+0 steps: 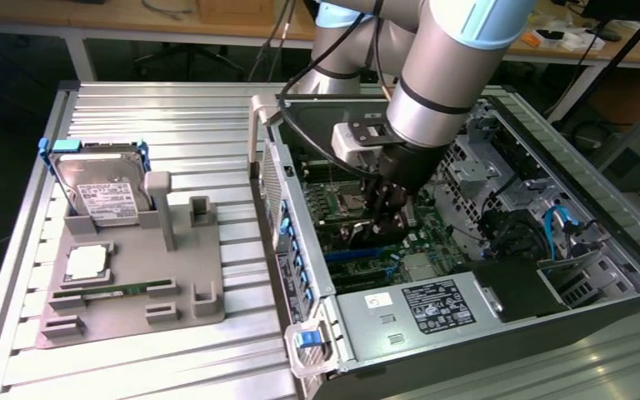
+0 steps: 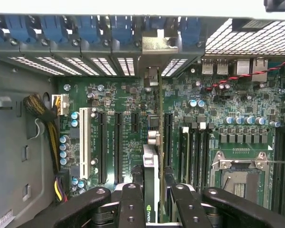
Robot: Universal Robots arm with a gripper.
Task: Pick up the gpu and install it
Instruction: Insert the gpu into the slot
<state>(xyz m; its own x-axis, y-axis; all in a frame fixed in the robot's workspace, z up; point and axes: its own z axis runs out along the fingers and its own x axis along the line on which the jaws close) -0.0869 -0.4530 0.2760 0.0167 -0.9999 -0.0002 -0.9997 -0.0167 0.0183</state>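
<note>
In the exterior view, the arm reaches down into the open computer case (image 1: 587, 275), which lies on its side on the ribbed metal table (image 1: 131, 108), toward the exterior view's right. The gripper (image 1: 390, 218) sits low inside the case, just above the motherboard (image 1: 342, 208), with the power supply (image 1: 437, 304) nearer the case's front corner. On the table toward the exterior view's left stands a grey parts fixture (image 1: 176, 283); it carries a hard drive (image 1: 103, 196) with blue rails at its far end, a processor (image 1: 84, 262) near its middle, and a narrow green memory stick (image 1: 109, 292) along its near edge. In the wrist view, the gripper (image 2: 152, 190) is clenched on the gpu (image 2: 150, 166), which is seen edge-on between the 2 black fingers (image 2: 131, 204). The card stands upright over the motherboard (image 2: 133, 99), in line with an expansion slot (image 2: 167, 137), and its metal end bracket (image 2: 157, 47) meets the rear slot openings of the case. Whether the card is fully seated cannot be told. The empty processor socket (image 2: 240, 178) lies beside the memory slots (image 2: 194, 147).
</note>
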